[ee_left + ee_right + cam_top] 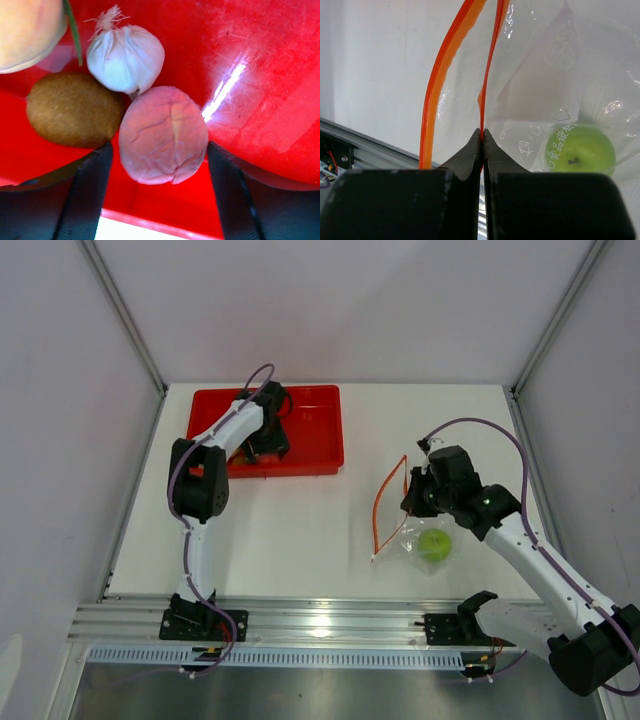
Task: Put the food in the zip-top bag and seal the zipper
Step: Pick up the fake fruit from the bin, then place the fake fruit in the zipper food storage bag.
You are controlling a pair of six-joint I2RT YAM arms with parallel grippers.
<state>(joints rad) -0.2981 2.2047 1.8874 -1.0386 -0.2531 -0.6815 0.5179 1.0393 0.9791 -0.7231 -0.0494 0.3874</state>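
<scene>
The clear zip-top bag (425, 540) lies on the table at the right with a green apple (434, 544) inside; the apple also shows in the right wrist view (580, 150). My right gripper (482, 134) is shut on one orange-red zipper strip (489, 75) and holds the mouth open; the other strip (437, 85) bows away to the left. My left gripper (159, 170) is open low over the red tray (260, 90), its fingers on either side of a pink fruit (162, 135). A brown kiwi-like piece (72, 107), a white garlic bulb (125, 57) and a peach (27, 30) lie beside it.
The red tray (315, 435) stands at the back left of the white table. The tray's near rim (150, 220) is just under my left fingers. A metal rail (320, 620) runs along the near edge. Grey walls enclose the sides.
</scene>
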